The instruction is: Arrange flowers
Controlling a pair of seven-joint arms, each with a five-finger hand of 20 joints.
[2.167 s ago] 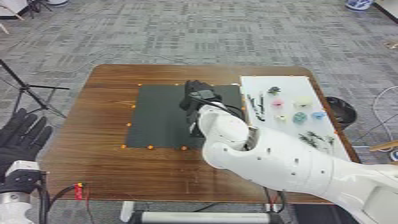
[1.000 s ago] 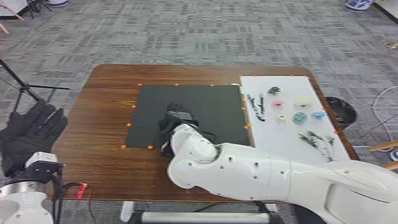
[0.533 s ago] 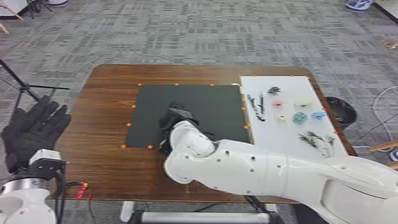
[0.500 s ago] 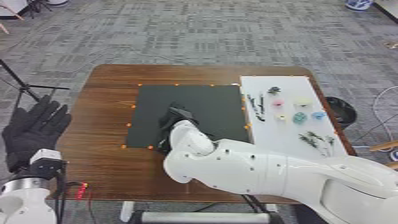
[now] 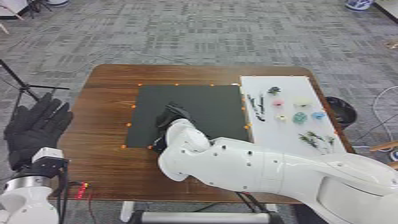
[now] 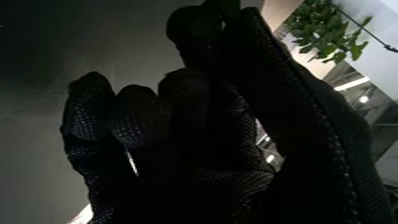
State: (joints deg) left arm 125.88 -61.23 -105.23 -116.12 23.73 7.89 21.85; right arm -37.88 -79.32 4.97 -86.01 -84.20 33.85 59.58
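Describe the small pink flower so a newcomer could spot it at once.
On the brown wooden table, find the rectangular white sheet at the robot's right. The small pink flower lies on it, between the thin dark sprigs and the pale-yellow flower. No neighbour shares its pink.

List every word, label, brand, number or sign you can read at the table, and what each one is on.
No readable text on the black mat, the white sheet or the table.
Right arm: small dark marks, too small to tell whether any is lettering.
Red patch near the table's edge: too small to read.
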